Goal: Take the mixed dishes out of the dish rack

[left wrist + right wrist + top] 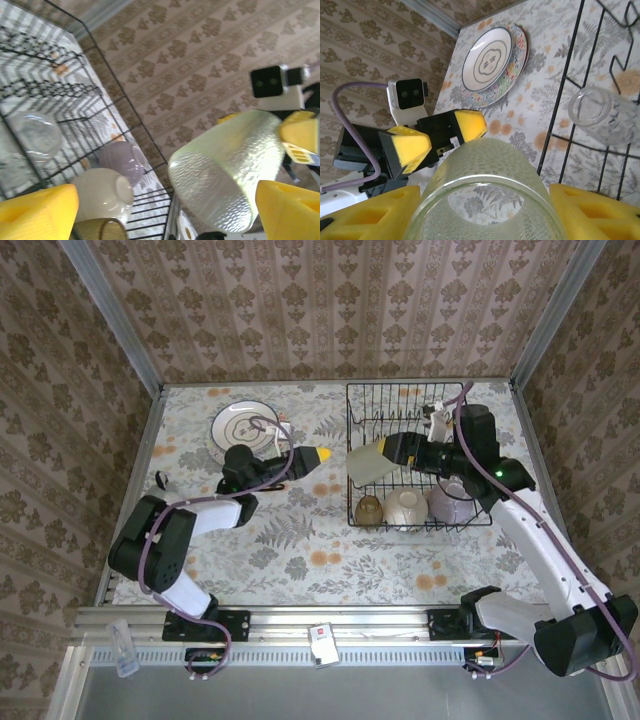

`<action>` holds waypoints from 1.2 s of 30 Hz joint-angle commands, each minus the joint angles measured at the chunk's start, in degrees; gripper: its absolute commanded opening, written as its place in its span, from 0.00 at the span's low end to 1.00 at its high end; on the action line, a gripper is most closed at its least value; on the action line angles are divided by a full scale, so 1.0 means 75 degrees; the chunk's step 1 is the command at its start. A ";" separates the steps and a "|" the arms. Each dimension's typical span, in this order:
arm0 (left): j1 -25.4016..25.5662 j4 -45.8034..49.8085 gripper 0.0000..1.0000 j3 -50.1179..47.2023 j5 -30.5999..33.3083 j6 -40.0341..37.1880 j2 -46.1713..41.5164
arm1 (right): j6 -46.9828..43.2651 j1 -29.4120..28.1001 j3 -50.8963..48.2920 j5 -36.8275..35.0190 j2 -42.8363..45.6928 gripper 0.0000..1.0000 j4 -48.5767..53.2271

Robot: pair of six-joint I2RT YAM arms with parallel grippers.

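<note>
My right gripper (388, 452) is shut on the pale green glass (366, 462) and holds it sideways over the left edge of the black wire dish rack (470, 420), mouth towards the left arm. In the right wrist view the glass (485, 195) sits between my right gripper's (481, 212) yellow pads. My left gripper (313, 456) stands open just left of the glass, facing its mouth without touching it; in its own view the gripper (165, 212) has the glass (225, 170) ahead. The brown cup (368, 510), cream bowl (405, 507) and lavender bowl (450, 502) lie along the rack's near row.
A stack of white plates (243, 427) with a floral rim lies on the table at the back left. A clear glass (600, 112) stands upside down inside the rack. The patterned tabletop (300, 550) is bounded by papered walls on three sides.
</note>
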State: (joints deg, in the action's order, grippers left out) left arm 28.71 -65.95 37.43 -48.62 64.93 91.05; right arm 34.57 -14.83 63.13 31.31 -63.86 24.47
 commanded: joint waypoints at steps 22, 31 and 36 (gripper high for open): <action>0.1326 -0.0996 0.63 -0.0089 0.0540 0.0739 -0.0970 | 0.0728 0.0150 -0.0635 0.1282 -0.0588 0.34 -0.1753; 0.1568 -0.0992 0.19 -0.0006 0.0897 0.0940 -0.0918 | 0.0914 0.0194 -0.0741 0.1586 -0.0635 0.34 -0.2142; 0.1658 -0.1001 0.00 0.0028 0.1020 0.1007 -0.0813 | 0.0935 0.0198 -0.0765 0.1728 -0.0579 0.36 -0.2289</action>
State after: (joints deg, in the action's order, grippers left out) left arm 39.83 -71.44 36.75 -41.71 72.64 85.47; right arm 42.92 -12.73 58.65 44.29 -67.99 8.23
